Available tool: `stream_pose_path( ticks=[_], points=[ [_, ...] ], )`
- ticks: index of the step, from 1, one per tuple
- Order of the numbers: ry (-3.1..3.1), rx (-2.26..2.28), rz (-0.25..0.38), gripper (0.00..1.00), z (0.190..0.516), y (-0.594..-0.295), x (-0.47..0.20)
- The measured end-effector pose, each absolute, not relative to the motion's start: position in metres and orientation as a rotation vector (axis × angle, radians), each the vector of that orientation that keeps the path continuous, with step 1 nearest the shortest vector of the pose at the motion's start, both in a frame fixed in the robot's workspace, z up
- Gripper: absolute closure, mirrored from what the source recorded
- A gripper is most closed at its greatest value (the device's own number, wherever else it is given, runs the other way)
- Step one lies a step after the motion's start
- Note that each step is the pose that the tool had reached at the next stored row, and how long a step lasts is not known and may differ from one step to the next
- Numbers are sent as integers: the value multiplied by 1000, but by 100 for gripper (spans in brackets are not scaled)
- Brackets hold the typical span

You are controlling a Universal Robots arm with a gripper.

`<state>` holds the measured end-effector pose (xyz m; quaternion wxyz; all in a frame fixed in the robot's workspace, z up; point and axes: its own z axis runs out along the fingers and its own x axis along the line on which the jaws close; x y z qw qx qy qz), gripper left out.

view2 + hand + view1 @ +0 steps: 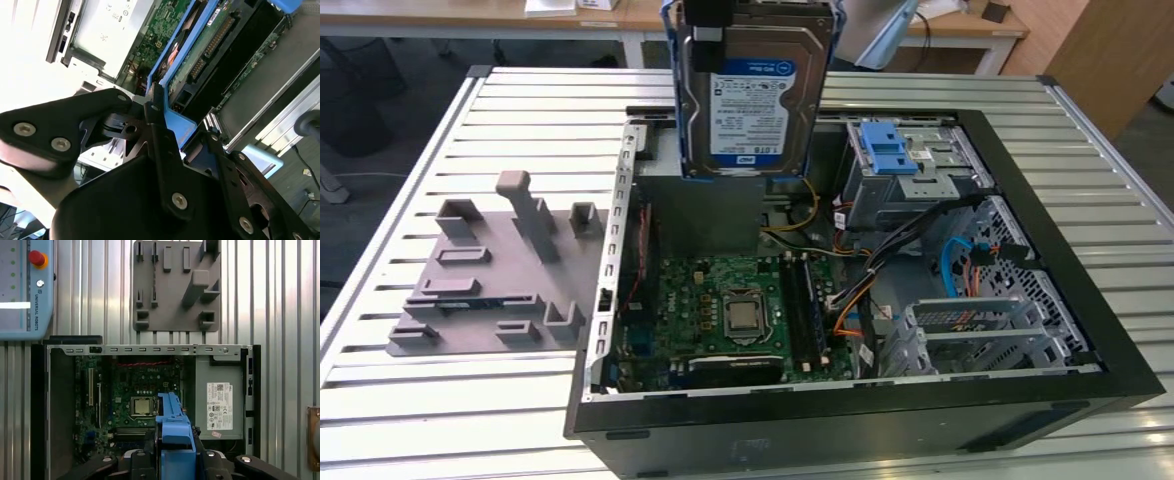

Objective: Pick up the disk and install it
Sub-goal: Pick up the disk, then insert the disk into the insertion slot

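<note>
Hard disk (754, 95): 1, picked up. Gripper (177, 125) clenched on its blue frame (172, 425), over the open computer case's (854, 425) far edge. Not yet seated in drive cage (914, 175).

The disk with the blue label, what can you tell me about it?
The disk is a flat silver metal rectangle with a blue-and-white label on its face and a blue plastic frame round its edges. It hangs upright over the open computer case, clamped by the gripper on its blue frame.
</note>
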<state>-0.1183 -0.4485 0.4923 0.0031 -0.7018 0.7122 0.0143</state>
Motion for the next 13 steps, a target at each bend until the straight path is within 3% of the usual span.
stream_pose_path(
  ticks=[13],
  points=[
    [2233, -2201, 45, 64, 492, -450, -89]
  ],
)
